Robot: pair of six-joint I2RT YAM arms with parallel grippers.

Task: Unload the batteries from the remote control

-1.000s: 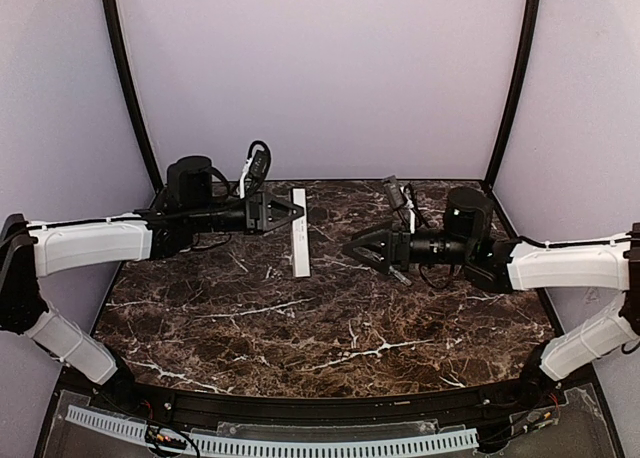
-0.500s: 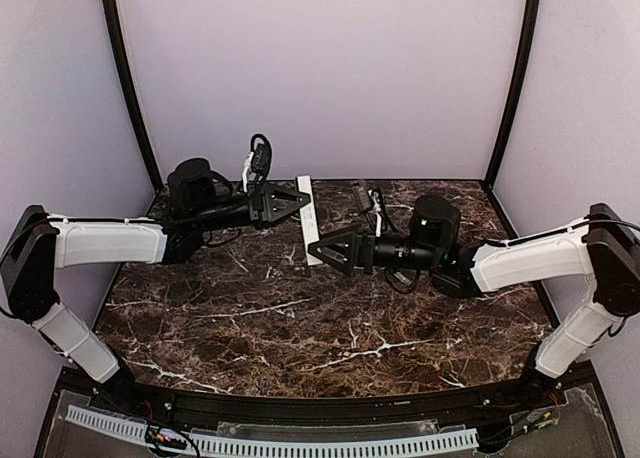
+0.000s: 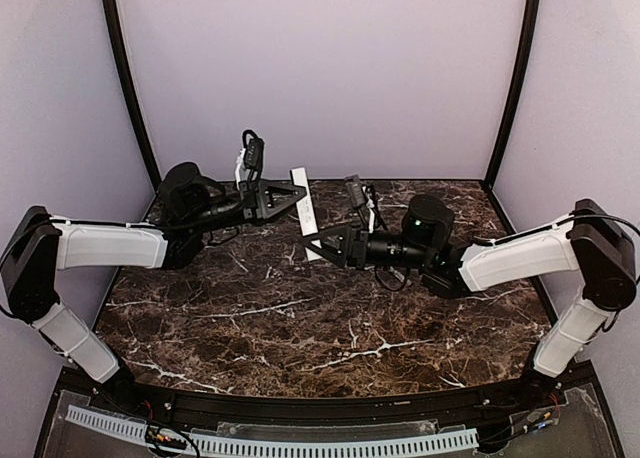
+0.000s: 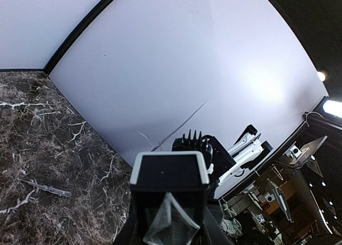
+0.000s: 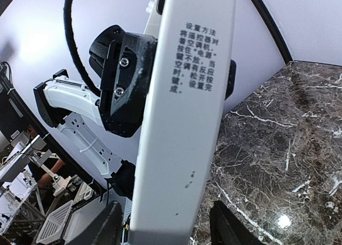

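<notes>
Both arms moved closer together, and the remote control (image 3: 306,218) was up off the table (image 3: 250,328), near its back edge, with the left gripper (image 3: 301,195) squeezing it and the right gripper (image 3: 309,241) spread apart around it.

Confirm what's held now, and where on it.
Left claw grips the remote control across its width, toward its far end. Right claw straddles the near end, not touching.

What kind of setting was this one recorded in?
Probably a lab robot cell: white robot arms at a marble-patterned table, a plain lilac backdrop framed by black poles, and workshop clutter visible beyond it.
</notes>
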